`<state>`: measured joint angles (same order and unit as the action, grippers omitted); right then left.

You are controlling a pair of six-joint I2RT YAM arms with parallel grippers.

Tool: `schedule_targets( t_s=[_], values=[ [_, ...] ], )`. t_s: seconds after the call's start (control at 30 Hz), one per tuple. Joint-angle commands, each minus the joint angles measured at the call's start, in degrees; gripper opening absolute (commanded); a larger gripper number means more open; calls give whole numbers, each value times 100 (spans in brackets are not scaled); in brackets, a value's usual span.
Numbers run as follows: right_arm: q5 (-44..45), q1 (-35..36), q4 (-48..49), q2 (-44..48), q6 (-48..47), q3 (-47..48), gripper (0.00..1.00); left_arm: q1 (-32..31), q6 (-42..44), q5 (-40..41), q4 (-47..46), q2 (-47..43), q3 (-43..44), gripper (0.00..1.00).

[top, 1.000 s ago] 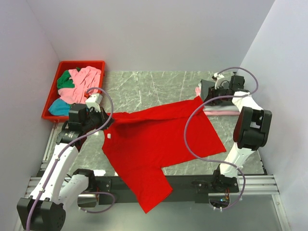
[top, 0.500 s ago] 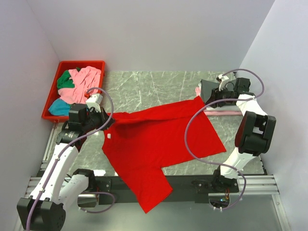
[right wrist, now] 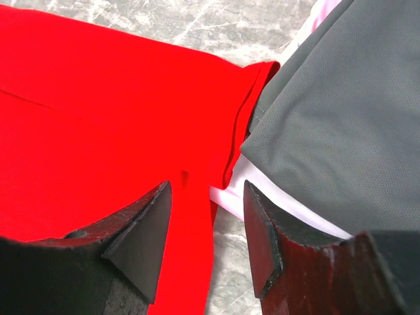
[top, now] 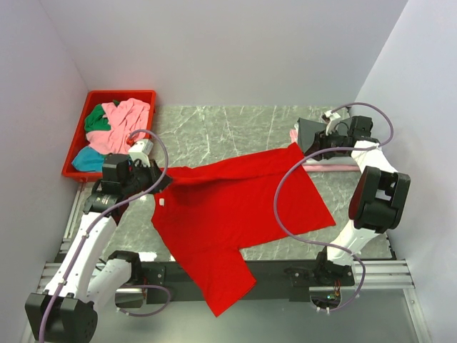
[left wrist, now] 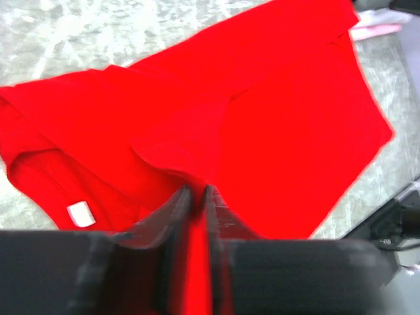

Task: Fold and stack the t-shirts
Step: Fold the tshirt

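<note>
Left gripper (left wrist: 196, 193) pinching large bright red cloth t-shirt (top: 235, 207), centre frame on grey marbled table (top: 214, 132). Right gripper (right wrist: 207, 191) spread above its corner, beside folded dark grey t-shirt (right wrist: 328, 118).

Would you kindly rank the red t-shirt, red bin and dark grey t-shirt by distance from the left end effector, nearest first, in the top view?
1. Red t-shirt: pinched in the left end effector.
2. Red bin: just behind it, far left.
3. Dark grey t-shirt: far right side.

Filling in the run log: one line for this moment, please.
left gripper shut on red t-shirt | right gripper open over its edge | grey t-shirt beside
</note>
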<state>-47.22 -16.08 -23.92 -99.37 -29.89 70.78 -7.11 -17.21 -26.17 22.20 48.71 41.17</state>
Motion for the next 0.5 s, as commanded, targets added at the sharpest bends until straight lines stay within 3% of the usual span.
schedule_targets(
  t_s=[0.0,0.2,0.27,0.47],
  values=[
    [-164,-54,19,313,-8,-21,55,-27,25,-388,-48,-115,243,23],
    [-191,-89,2,340,-8,-21,55,-27,104,-1152,-224,-450,225,50],
    [-208,-106,-16,348,-17,-21,55,-27,95,-1302,-207,-476,278,55],
    [-358,-106,-112,366,-26,-38,55,-27,-45,-381,12,155,523,62]
  ],
)
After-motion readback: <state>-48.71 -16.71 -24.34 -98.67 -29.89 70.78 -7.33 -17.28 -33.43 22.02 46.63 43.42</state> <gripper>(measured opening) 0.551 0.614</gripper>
